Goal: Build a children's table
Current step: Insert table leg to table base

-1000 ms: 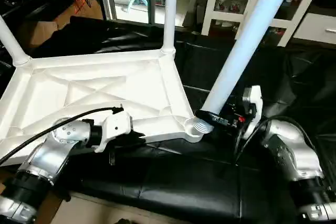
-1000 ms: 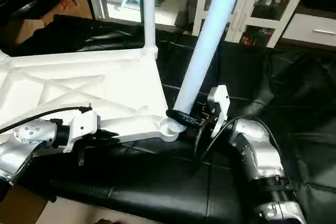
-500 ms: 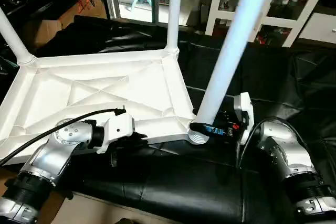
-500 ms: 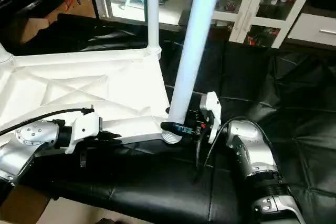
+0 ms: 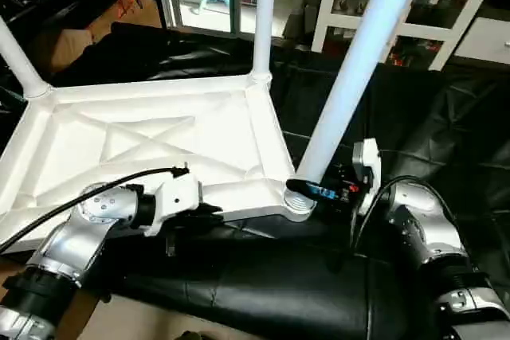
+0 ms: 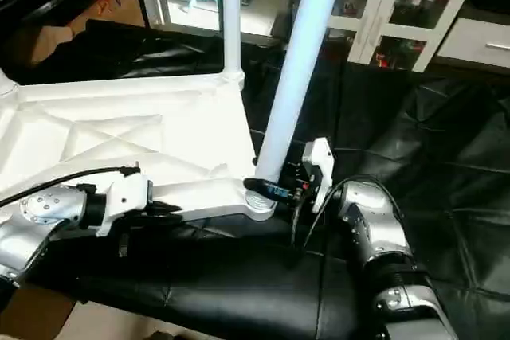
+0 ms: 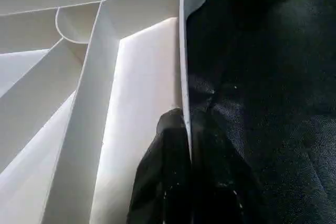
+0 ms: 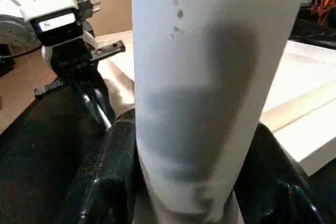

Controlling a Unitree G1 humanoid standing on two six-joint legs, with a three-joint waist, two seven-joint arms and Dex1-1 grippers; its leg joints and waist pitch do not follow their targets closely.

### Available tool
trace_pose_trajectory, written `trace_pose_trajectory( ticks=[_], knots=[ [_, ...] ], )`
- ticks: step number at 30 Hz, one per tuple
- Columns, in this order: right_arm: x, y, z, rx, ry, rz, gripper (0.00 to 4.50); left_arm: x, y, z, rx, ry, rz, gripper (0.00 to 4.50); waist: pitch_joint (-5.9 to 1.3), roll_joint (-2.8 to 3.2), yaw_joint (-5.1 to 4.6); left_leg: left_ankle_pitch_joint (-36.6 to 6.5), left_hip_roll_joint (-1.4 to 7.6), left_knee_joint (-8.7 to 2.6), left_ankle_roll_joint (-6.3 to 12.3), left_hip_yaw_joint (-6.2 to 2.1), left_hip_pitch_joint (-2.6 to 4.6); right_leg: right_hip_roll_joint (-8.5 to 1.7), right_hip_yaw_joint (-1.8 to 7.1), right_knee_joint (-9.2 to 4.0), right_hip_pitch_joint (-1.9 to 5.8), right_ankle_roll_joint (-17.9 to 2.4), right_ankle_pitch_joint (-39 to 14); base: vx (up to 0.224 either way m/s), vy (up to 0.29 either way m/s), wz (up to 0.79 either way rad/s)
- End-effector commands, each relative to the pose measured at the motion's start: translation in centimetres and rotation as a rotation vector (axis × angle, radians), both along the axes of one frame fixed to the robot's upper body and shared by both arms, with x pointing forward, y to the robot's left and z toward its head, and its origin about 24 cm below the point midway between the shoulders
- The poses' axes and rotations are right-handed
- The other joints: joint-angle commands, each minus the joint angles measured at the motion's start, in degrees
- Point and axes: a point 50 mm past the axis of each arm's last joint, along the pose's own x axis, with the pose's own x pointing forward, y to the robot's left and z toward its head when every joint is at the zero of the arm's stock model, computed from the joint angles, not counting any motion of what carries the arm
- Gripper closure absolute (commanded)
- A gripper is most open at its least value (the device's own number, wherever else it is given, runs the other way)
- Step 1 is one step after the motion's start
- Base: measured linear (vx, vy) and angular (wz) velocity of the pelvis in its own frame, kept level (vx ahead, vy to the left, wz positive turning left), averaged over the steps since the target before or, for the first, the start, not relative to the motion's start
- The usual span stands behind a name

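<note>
The white tabletop (image 5: 159,141) lies upside down on black cushions, its X ribs facing up. Two white legs stand in its far corners, one at the far right (image 5: 263,13) and one at the far left (image 5: 16,57). My right gripper (image 5: 307,190) is shut around the lower end of a third leg (image 5: 351,77), which leans to the right over the near right corner socket (image 5: 296,206). In the right wrist view, black fingers (image 8: 110,171) clasp that leg (image 8: 210,77). My left gripper (image 5: 211,212) is shut on the tabletop's near rim (image 7: 184,51), a finger (image 7: 168,171) on either side of it.
Black leather cushions (image 5: 446,117) stretch to the right and front of the tabletop. A white glass-front cabinet (image 5: 446,5) stands behind at the right. A cardboard box (image 5: 64,41) sits at the back left. A black cable (image 5: 48,212) runs along my left forearm.
The right gripper has swung the third leg more upright and brought its lower end over the near right socket. The left gripper keeps its hold on the rim.
</note>
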Motion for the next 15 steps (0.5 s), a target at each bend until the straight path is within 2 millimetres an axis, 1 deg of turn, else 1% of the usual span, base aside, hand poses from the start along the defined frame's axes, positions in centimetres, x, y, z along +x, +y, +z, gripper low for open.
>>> trace_pose_trajectory(
  ticks=[1,2,3,5,7,8,9,11,13,15],
  knots=[
    [-0.5,-0.3,-1.2,-0.065,0.051,0.025,2.58,-1.8,-0.8,-2.1,0.023,0.120,-0.101,4.50,-2.27,-0.90,-0.01,-7.0,2.66,-3.50,6.05,-0.93,0.98,-4.25,2.71,-4.87,1.66,-14.6,-0.8,0.000,0.000,0.00],
    [-0.9,-0.6,-1.4,-0.082,0.062,0.055,2.58,-1.7,-0.8,-2.1,0.021,0.118,-0.101,4.50,-2.32,-0.93,-0.01,-6.7,2.65,-3.46,6.23,-0.91,0.97,-4.22,2.69,-4.80,1.68,-14.6,-0.2,0.000,0.000,0.00],
    [-1.3,-0.9,-1.6,-0.099,0.070,0.082,2.58,-1.8,-0.8,-2.0,0.019,0.114,-0.107,4.50,-2.37,-0.82,0.14,-6.2,2.64,-3.38,6.54,-0.89,0.99,-4.20,2.67,-4.74,1.71,-14.7,0.8,0.000,0.000,0.00],
    [-1.7,-1.4,-1.8,-0.117,0.078,0.110,2.58,-1.9,-0.9,-1.9,0.010,0.113,-0.118,4.50,-2.35,-0.95,0.55,-6.0,2.64,-3.29,7.11,-0.76,0.97,-4.17,2.69,-4.69,1.71,-14.5,1.8,0.000,0.000,0.00],
    [-1.8,-1.5,-1.8,-0.122,0.080,0.118,2.58,-1.9,-0.9,-1.9,0.006,0.114,-0.121,4.50,-2.33,-1.01,0.76,-6.0,2.63,-3.28,7.21,-0.74,0.92,-4.20,2.71,-4.71,1.73,-14.3,1.7,0.000,0.000,0.00],
    [-2.2,-2.1,-1.9,-0.136,0.091,0.143,2.58,-2.1,-1.0,-1.7,-0.005,0.109,-0.135,4.50,-2.37,-0.98,0.78,-6.0,2.61,-3.28,7.17,-0.73,0.92,-4.20,2.69,-4.70,1.72,-14.3,1.6,0.000,0.000,0.00],
    [-2.7,-2.6,-1.9,-0.146,0.108,0.165,2.58,-2.3,-1.0,-1.5,-0.017,0.102,-0.144,4.50,-2.37,-1.11,1.01,-6.2,2.70,-3.27,7.20,-0.74,0.99,-4.17,2.68,-4.77,1.79,-14.1,1.3,0.000,0.000,0.00],
    [-2.8,-2.8,-1.9,-0.150,0.113,0.173,2.58,-2.3,-1.0,-1.4,-0.020,0.100,-0.147,4.50,-2.36,-1.13,1.10,-6.2,2.64,-3.27,7.41,-0.72,0.94,-4.10,2.64,-4.77,1.73,-13.8,1.1,0.000,0.000,0.00],
    [-3.4,-3.4,-2.0,-0.158,0.119,0.191,2.58,-2.5,-1.1,-1.2,-0.027,0.096,-0.151,4.50,-2.38,-1.11,1.31,-6.2,2.76,-3.26,7.49,-0.77,0.91,-4.17,2.64,-4.80,1.77,-13.5,0.9,0.000,0.000,0.00],
    [-3.9,-3.7,-2.3,-0.163,0.121,0.194,2.58,-2.7,-1.4,-1.0,-0.048,0.096,-0.152,4.50,-2.34,-1.20,1.37,-6.5,2.68,-3.31,7.48,-0.77,0.84,-4.11,2.59,-4.87,1.72,-13.3,0.2,0.000,0.000,0.00]
  ],
)
